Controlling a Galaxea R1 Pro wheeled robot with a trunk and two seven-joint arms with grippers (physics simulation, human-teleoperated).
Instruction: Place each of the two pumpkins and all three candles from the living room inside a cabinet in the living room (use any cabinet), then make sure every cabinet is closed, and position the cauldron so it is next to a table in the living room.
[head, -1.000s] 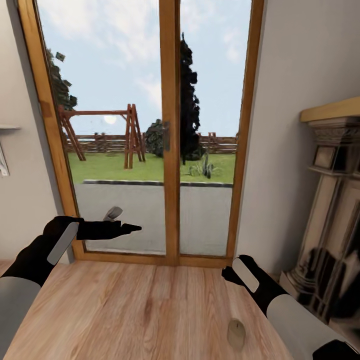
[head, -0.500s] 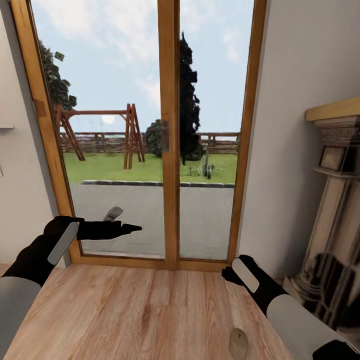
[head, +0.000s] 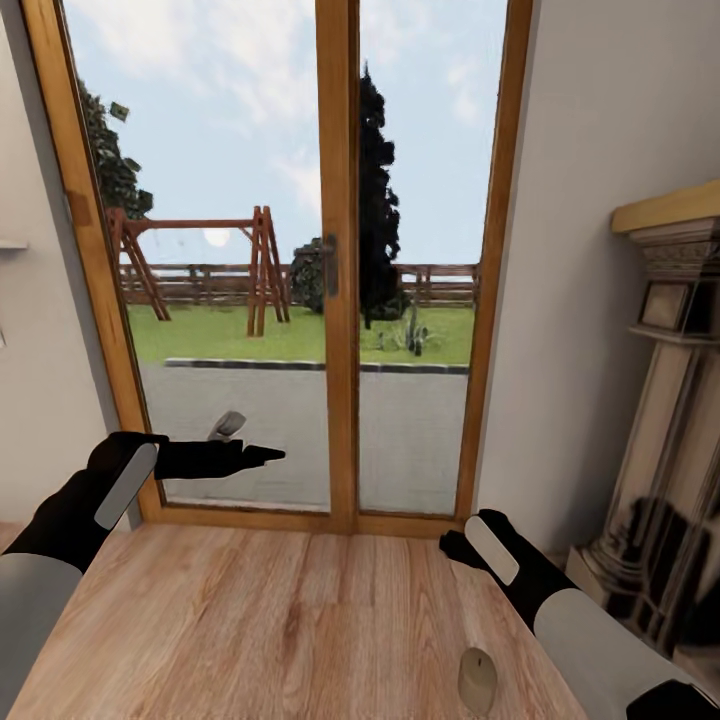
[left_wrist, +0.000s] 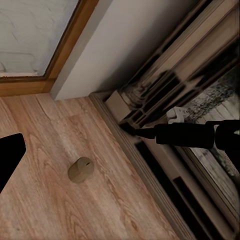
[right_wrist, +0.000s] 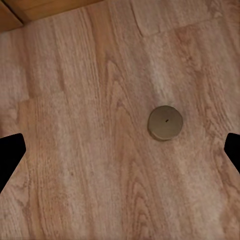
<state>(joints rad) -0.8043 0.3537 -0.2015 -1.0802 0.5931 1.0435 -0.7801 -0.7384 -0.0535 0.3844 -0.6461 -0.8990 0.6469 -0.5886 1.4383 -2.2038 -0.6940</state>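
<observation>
Black and empty, the right gripper (head: 458, 545) hangs low over the pale wooden plank floor (head: 270, 620); in its own wrist view the two dark fingertips (right_wrist: 10, 156) stand wide apart at opposite edges of the picture, with bare boards between them. Looking straight down between those tips, that camera finds the short beige-grey candle (right_wrist: 165, 122) lying on the floor a little off the midline, its flat tan top and tiny wick mark facing up. I judge the spread jaws and downward aim to be the set-up for a pick from above, though the arm would need to shift to centre the candle first.

From the head view the same candle (head: 477, 679) sits near the lower edge, just beside the right forearm, and its round top is hard to read there. The left gripper (head: 262, 456) is held out level toward the tall wood-framed glass door (head: 338, 260), apparently parked out of the way; whether its fingers are apart or together I cannot tell. Its wrist camera gives a slanted side look at the candle (left_wrist: 81, 169), showing its stubby cylindrical wall, and places it near the base of the carved stone fireplace surround (left_wrist: 165, 90)
</observation>
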